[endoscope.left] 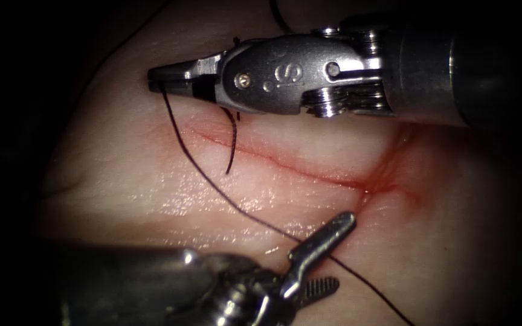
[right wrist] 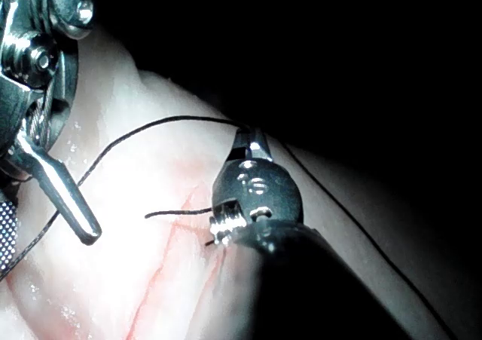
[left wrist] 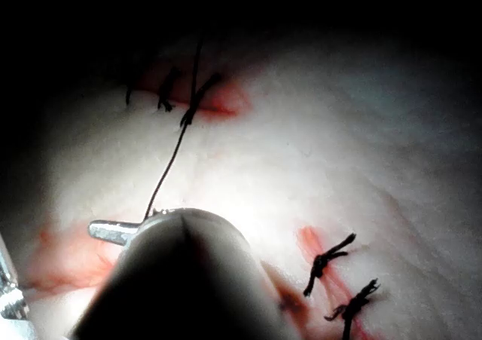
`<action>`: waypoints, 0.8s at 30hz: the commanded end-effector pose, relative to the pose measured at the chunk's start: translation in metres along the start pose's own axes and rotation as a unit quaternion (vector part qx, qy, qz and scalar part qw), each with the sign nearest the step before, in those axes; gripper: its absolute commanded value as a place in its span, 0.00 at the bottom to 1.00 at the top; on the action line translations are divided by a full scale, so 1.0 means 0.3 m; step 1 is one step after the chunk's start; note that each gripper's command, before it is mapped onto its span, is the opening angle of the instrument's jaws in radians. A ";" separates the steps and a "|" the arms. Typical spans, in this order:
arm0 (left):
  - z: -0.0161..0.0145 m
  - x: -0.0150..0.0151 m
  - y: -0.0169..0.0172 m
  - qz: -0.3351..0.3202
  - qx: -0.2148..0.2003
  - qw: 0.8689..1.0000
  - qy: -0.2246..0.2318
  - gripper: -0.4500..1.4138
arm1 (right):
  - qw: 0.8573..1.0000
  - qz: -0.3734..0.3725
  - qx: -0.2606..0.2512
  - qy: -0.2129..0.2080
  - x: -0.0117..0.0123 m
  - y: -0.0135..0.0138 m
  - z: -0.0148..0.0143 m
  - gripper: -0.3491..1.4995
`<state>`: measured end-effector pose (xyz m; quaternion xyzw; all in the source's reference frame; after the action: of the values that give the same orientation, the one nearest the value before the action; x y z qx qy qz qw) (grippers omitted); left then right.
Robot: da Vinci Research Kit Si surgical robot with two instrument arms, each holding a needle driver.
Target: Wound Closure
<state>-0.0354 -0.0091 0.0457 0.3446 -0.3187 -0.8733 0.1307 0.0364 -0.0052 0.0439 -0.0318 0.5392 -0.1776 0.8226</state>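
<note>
From above, your right tool comes in from the right across the far side of the tissue, jaws together and clamped on the thread at their tip. That thread runs from the tip down across the cut toward the near right, passing between the spread jaws of your left tool, which hold nothing. A short loose end hangs below the right tool's body and lies over the cut. Bare tissue lies open to the left of your right tool, up to the dark edge.

On your left wrist camera, the thread rises from the tool tip to a stitch, with knotted stitches nearby.

On your right wrist camera, the right tool pinches the thread; the left tool's open jaw sits just beside it. I can't make out the needle.
</note>
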 end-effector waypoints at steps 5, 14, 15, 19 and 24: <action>0.004 0.000 0.002 -0.002 0.009 1.000 0.008 0.64 | 1.000 0.002 0.000 0.000 -0.0008 0.0013 0.0015 0.00; 0.000 0.006 0.003 0.019 0.020 0.999 0.046 0.00 | 1.000 0.010 0.003 -0.001 -0.0027 0.0008 -0.0003 0.00; -0.003 0.006 0.003 0.020 0.013 0.998 0.055 0.00 | 1.000 0.013 0.002 0.000 -0.0031 0.0004 -0.0010 0.00; -0.019 0.000 0.002 0.024 0.002 0.998 0.059 0.00 | 1.000 0.023 -0.002 0.007 -0.0037 -0.0023 -0.0061 0.00; -0.039 -0.013 -0.001 0.026 -0.008 0.999 0.028 0.00 | 0.999 0.028 -0.004 0.017 -0.0029 -0.0060 -0.0114 0.00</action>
<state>-0.0229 -0.0125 0.0402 0.3570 -0.3149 -0.8639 0.1645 0.0319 -0.0064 0.0433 -0.0143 0.5542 -0.1510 0.8185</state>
